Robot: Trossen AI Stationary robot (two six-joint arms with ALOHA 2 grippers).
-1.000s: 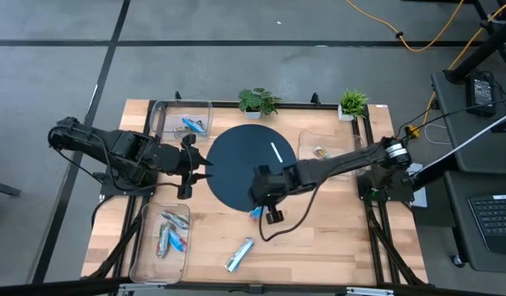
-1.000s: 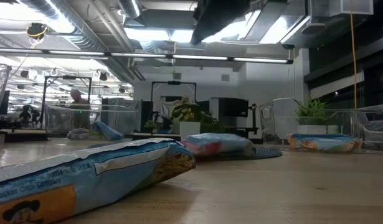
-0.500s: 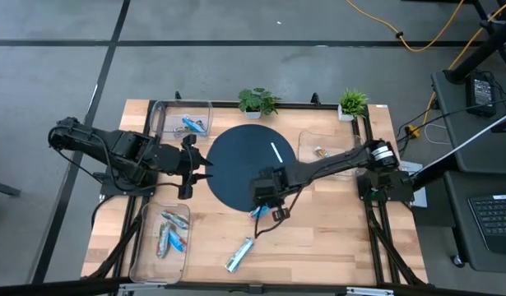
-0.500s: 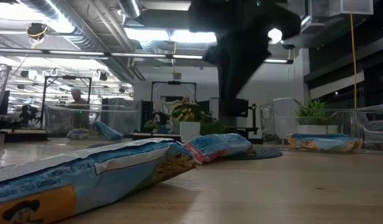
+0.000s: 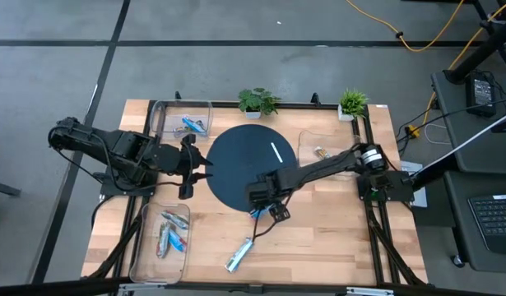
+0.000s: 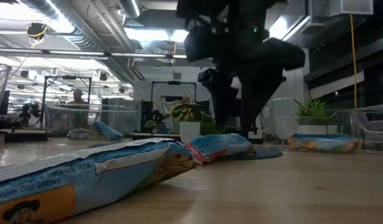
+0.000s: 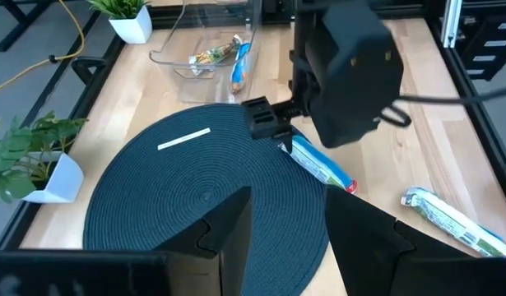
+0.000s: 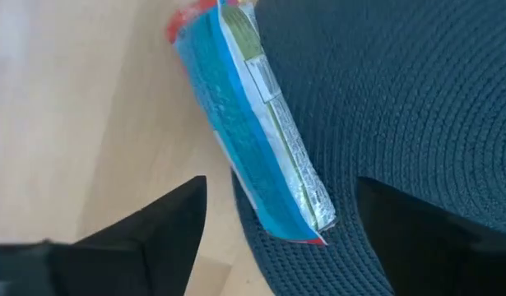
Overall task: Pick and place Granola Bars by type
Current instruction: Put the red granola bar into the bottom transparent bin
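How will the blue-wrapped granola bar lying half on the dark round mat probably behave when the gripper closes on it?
The granola bar looks flat, so it probably won't roll. Its glossy foil wrapper may slip between the open right gripper fingers. Resting across the woven mat edge, it may tilt or pivot when pushed.

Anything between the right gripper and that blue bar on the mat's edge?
Nothing visible. The right gripper hangs open right above the blue bar, which lies half on the round mat, between the fingers.
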